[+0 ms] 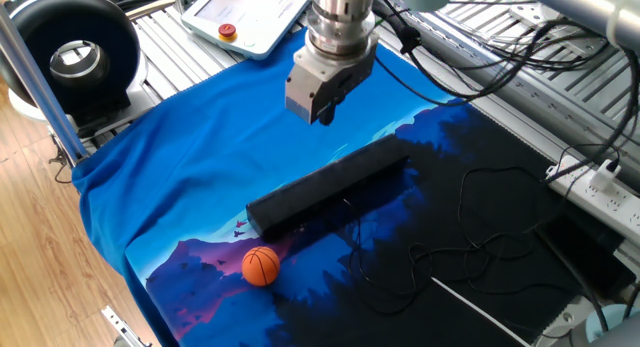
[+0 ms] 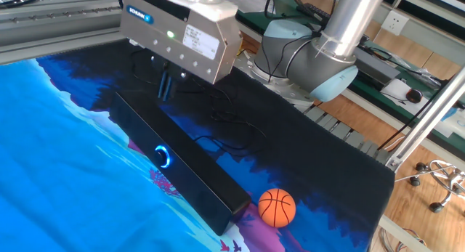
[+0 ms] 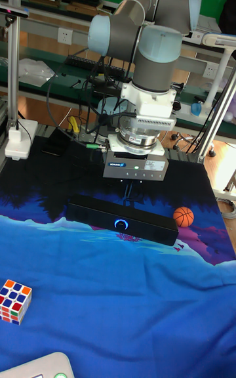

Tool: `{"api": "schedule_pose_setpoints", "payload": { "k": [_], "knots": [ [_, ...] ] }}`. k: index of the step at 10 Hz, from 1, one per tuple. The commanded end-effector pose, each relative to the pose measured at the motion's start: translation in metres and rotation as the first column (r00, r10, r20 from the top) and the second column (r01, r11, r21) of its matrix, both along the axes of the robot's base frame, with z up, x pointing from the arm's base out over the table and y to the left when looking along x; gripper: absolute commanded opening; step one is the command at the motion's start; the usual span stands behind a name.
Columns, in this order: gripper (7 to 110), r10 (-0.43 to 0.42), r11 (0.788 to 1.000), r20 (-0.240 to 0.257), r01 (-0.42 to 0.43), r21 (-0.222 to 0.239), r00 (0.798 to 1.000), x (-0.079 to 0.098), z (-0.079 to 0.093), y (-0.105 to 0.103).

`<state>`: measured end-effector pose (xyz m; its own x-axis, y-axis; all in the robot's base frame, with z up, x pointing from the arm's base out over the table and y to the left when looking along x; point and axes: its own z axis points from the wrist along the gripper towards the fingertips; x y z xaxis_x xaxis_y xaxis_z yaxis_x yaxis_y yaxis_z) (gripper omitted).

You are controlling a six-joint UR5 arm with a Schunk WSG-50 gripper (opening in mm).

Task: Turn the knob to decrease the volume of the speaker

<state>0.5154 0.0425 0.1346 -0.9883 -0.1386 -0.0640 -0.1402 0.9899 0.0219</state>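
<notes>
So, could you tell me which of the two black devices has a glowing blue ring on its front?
The speaker, the long black bar lying on the blue cloth. Its knob glows blue; the round ring-shaped device off the cloth has a silver centre instead.

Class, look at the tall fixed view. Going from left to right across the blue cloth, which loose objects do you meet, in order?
Rubik's cube → speaker, with its glowing blue ring knob → orange ball. The gripper hangs above the speaker, so it is left out of the order.
</notes>
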Motion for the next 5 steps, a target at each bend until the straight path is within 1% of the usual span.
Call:
{"api": "schedule_pose_setpoints", "payload": {
  "k": [1, 2, 3, 4, 5],
  "knots": [
    [7, -0.039, 0.999, 0.021, 0.039, 0.006, 0.999, -0.001, -0.007, -0.004],
    [7, -0.055, 0.998, -0.011, 0.055, -0.004, 0.998, -0.009, -0.007, -0.006],
    [7, -0.060, 0.998, -0.055, 0.060, -0.006, 0.997, -0.020, -0.007, -0.006],
    [7, -0.042, 0.999, -0.073, 0.041, -0.004, 0.996, -0.025, -0.007, -0.006],
    [7, -0.044, 0.999, -0.076, 0.046, 0.020, 0.996, -0.025, -0.007, 0.000]
  ]
}}
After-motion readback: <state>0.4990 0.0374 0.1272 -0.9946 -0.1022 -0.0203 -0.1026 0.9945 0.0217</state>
